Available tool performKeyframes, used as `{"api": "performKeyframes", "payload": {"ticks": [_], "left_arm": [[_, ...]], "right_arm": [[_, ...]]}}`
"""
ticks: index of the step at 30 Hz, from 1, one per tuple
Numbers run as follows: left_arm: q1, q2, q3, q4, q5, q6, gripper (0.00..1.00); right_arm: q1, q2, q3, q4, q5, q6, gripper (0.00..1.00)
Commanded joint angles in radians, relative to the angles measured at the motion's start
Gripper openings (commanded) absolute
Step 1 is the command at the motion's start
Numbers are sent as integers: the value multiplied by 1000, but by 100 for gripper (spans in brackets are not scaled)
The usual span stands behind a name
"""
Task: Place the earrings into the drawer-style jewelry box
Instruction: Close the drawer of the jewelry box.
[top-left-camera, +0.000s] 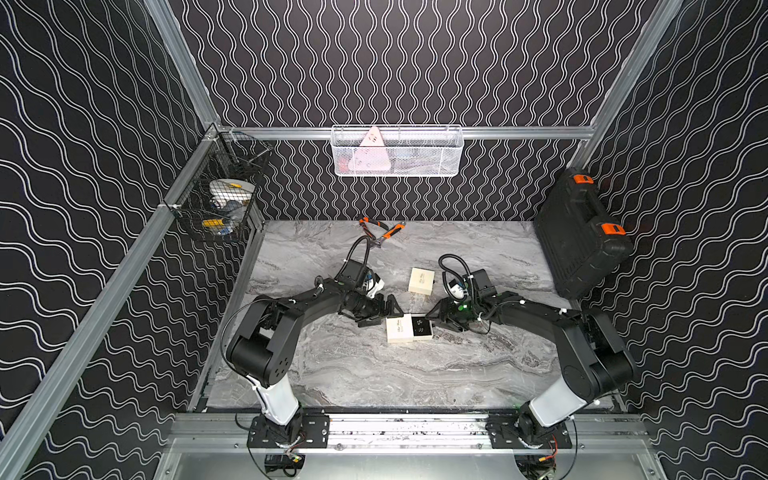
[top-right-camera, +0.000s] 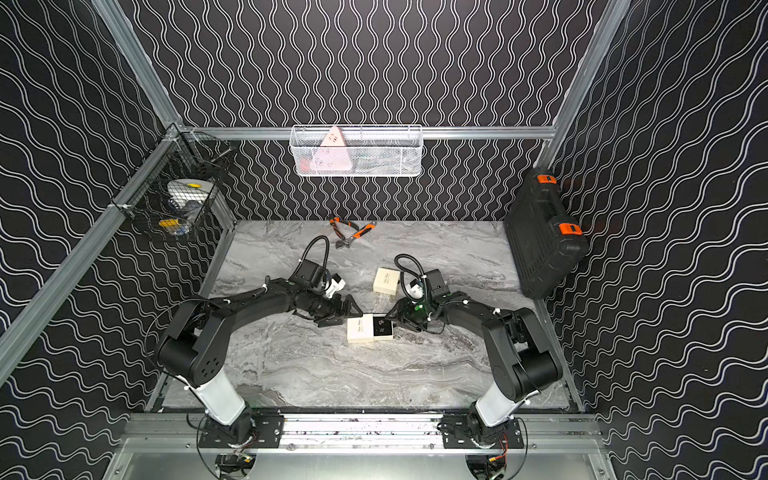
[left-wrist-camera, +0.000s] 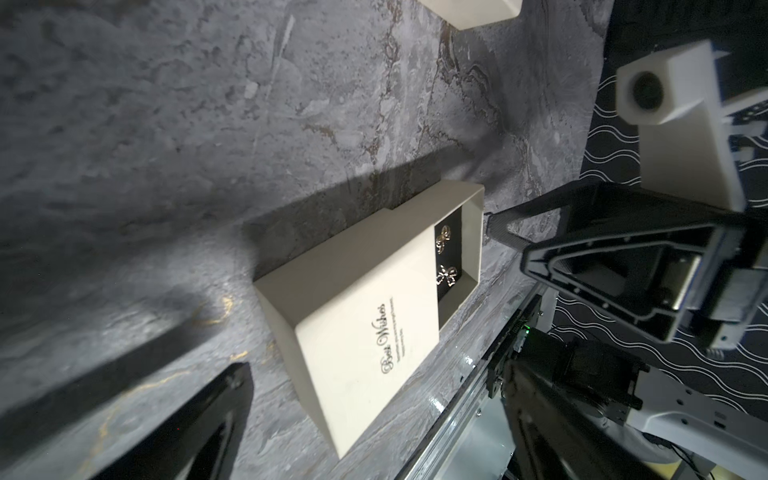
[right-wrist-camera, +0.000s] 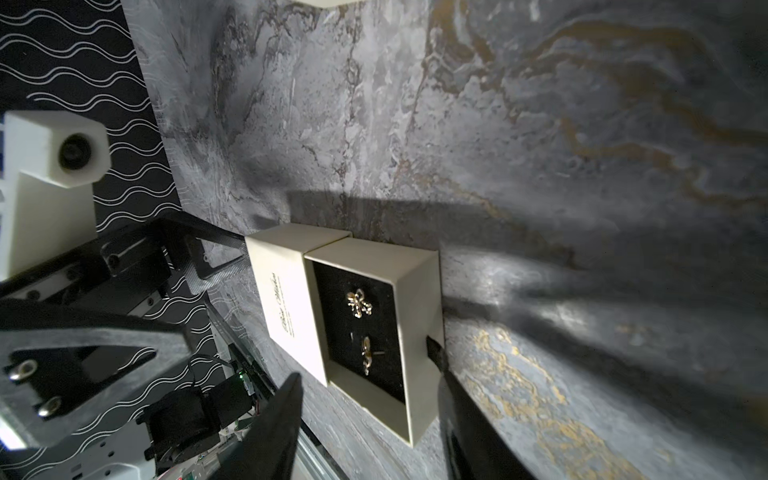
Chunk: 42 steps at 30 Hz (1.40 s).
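Two earrings (right-wrist-camera: 360, 302) lie on the black pad inside the pulled-out drawer (right-wrist-camera: 419, 291), in the middle of the frame. Right claw (right-wrist-camera: 365, 376) is half open, with both fingers outside the drawer's end, pinching nothing yet. I think it means to push the drawer shut. Left claw (top-left-camera: 390, 316) gapes wide and empty beside the box cover (top-left-camera: 398, 329), likely to stop it sliding. Bare table (top-left-camera: 374, 374) gives room lower down.

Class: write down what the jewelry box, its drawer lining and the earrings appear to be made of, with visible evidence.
Jewelry box: likely cardboard, matte cream, crisp folded edges, printed script. Drawer lining: perhaps velvet or foam, dull black, no shine. Earrings: seemingly gold-toned metal, bright glints.
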Motion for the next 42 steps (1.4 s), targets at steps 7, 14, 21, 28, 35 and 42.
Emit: {"api": "performKeyframes", "payload": {"ticks": [7,14,21,28,35,42], "left_arm": [[-26,15,-17,94,61,-65,98],[-57,38,-11,114,56,-85,98],[-75,61,-2,130,54,-97,98],[-93,78,11,140,53,-106,98],[-114,97,22,151,51,-115,98],[-133,112,35,157,48,-120,98]], "right_arm": [[12,13,1,61,-30,19,42],[21,6,-9,85,-38,39,41],[36,13,-10,108,-41,52,40],[50,30,-18,137,-50,70,40],[61,32,-26,152,-50,81,40],[61,21,-36,152,-45,82,40]]}}
